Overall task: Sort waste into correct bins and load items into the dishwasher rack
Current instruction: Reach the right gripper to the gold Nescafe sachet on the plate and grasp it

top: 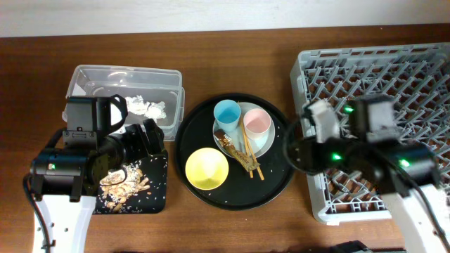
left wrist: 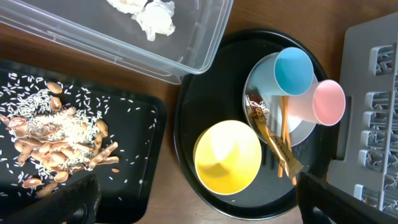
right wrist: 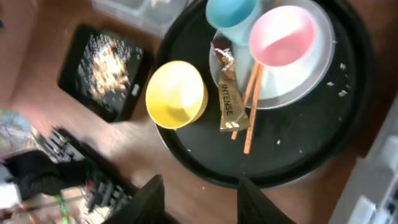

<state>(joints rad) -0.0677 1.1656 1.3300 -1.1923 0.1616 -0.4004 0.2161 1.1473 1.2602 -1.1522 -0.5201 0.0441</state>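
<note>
Crumpled white tissue (top: 144,107) lies in the clear tub (top: 126,76). Beige food scraps (top: 123,184) lie on the flat black tray (top: 156,193). The blue cup (top: 226,112), pink cup (top: 256,123), foil wrapper (top: 226,139) and chopsticks (top: 249,158) rest on the pale plate (top: 266,144), beside the yellow bowl (top: 207,169). The grey rack (top: 380,77) stands at the right. My left gripper (left wrist: 199,202) is open and empty, above the gap between the flat tray and the bowl. My right gripper (right wrist: 202,196) is open and empty, above the round tray's right edge.
The plate and bowl sit on a big round black tray (top: 271,186) in the middle. Bare wooden table (top: 232,225) shows in front of it. My right arm hangs over the rack's left edge.
</note>
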